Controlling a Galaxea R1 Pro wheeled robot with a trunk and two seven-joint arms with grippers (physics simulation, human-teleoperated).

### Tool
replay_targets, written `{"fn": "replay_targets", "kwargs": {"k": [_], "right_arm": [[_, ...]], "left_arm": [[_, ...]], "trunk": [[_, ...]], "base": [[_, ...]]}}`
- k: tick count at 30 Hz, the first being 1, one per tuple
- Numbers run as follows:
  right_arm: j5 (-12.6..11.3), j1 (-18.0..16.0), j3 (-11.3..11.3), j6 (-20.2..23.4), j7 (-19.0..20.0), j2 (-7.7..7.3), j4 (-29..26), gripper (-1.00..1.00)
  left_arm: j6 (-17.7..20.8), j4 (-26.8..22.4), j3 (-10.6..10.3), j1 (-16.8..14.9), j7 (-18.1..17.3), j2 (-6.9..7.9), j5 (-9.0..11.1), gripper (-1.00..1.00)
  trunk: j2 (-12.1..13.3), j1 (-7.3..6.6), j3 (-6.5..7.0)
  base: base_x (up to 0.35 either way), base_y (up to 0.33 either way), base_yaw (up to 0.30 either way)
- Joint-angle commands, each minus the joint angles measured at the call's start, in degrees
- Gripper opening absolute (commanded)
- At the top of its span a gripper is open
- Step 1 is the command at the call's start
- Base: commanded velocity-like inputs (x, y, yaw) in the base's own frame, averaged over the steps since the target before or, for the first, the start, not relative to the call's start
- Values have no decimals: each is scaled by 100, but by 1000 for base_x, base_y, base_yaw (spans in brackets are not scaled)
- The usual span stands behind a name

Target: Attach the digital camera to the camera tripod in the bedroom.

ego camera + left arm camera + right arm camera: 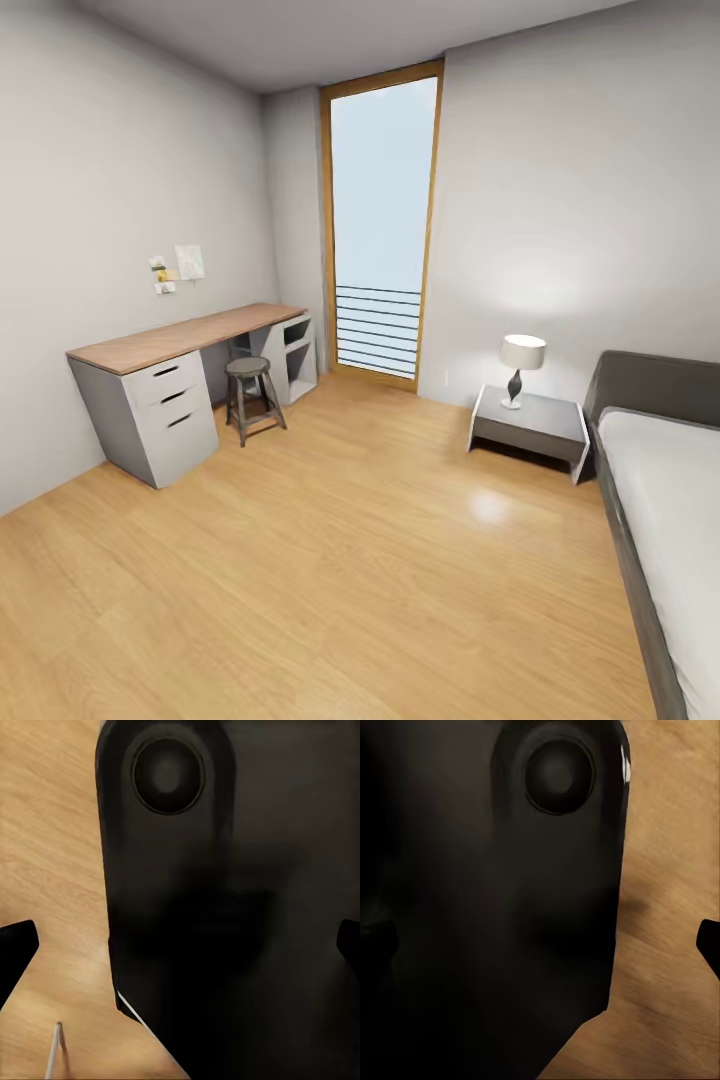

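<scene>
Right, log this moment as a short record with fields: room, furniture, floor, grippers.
room: pale grey-walled bedroom with a tall oak-framed glazed door
desk: wood-topped grey desk with drawers, round dark stool beside it
bedside: grey nightstand carrying a white-shaded lamp
bed: grey-framed bed with white mattress
floor: light wood planks
grippers: dark fingers at the frame edges, spread apart

Bedroom (330,560): pale grey walls, light wood plank floor (grey-framed bed (660,480), white mattress, at right).
</scene>
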Motion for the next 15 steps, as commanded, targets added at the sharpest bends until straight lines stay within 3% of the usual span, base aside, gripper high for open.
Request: {"fn": "replay_targets", "kwargs": {"k": [1,9,15], "right_arm": [[33,-5,24,-14,-27,-33,-4,100],[75,-8,26,-39,-26,-49,-8,100],[76,-7,25,-76,-15,-47,-9,100]], "left_arm": [[-33,-33,33,6,-9,-28,33,100],[-85,-145,96,9,-9,-32,63,100],[-112,-174,92,8,-9,-35,249,100]], "trunk": [[-1,0,-3],[-1,0,-3],[-1,0,-3]], "base": [[0,0,0],[0,0,0],[0,0,0]]}}
